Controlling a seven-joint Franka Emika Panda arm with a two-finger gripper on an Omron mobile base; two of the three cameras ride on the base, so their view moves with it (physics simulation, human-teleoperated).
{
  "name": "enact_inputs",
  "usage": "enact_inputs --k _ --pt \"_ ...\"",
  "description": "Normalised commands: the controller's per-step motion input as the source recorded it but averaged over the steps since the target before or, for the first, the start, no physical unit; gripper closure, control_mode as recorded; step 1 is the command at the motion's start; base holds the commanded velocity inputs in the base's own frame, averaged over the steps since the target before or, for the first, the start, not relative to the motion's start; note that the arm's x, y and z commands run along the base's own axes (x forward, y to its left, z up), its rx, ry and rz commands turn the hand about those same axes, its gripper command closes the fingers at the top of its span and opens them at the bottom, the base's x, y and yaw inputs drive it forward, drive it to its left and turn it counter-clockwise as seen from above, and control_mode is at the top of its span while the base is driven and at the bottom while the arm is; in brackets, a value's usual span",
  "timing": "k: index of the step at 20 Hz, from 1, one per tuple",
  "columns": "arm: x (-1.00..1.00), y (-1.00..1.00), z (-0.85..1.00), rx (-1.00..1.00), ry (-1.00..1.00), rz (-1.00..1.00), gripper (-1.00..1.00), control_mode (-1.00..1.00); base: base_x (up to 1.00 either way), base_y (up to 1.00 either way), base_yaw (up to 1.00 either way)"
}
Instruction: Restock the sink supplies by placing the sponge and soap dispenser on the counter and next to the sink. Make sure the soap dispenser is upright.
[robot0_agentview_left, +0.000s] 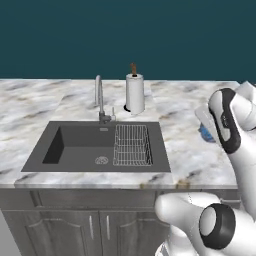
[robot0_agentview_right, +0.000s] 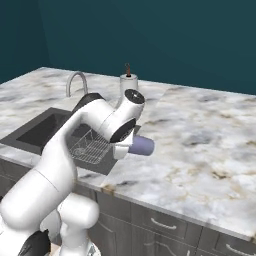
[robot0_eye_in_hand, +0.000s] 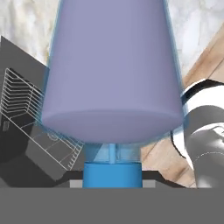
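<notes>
My gripper (robot0_agentview_right: 127, 146) is shut on the soap dispenser (robot0_agentview_right: 143, 145), a greyish-lavender bottle. It is held lying roughly level, with its base pointing away from the hand. The bottle hangs over the marble counter (robot0_agentview_right: 200, 145), just right of the sink's (robot0_agentview_right: 35, 131) right edge. In the hand view the soap dispenser (robot0_eye_in_hand: 112, 65) looms large, and its blue pump top (robot0_eye_in_hand: 112, 175) sits between the jaws at the bottom. Beyond the bottle, the sink (robot0_eye_in_hand: 26, 131) and its wire rack show to the left. The sponge is out of view.
A chrome gooseneck faucet (robot0_agentview_left: 99, 97) and a white paper towel roll (robot0_agentview_left: 135, 93) stand behind the sink (robot0_agentview_left: 80, 145). A wire rack (robot0_agentview_left: 132, 145) fills the basin's right half. Open counter (robot0_agentview_left: 190, 160) stretches to the right. Dark cabinets (robot0_agentview_left: 75, 220) run below.
</notes>
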Motion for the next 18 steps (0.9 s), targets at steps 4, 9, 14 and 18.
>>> enact_inputs --k 4,9,14,18 --pt "0.33 0.0 0.05 0.41 0.03 0.0 1.0 -1.0 0.0 0.0 0.0" --pt "0.18 0.0 -0.08 0.47 0.07 0.0 1.0 -1.0 0.0 0.0 0.0" --pt "0.36 0.01 -0.03 0.4 0.13 0.0 1.0 -1.0 0.0 0.0 0.0" --pt "0.59 0.01 0.0 0.32 0.12 0.0 1.0 -1.0 0.0 0.0 0.0"
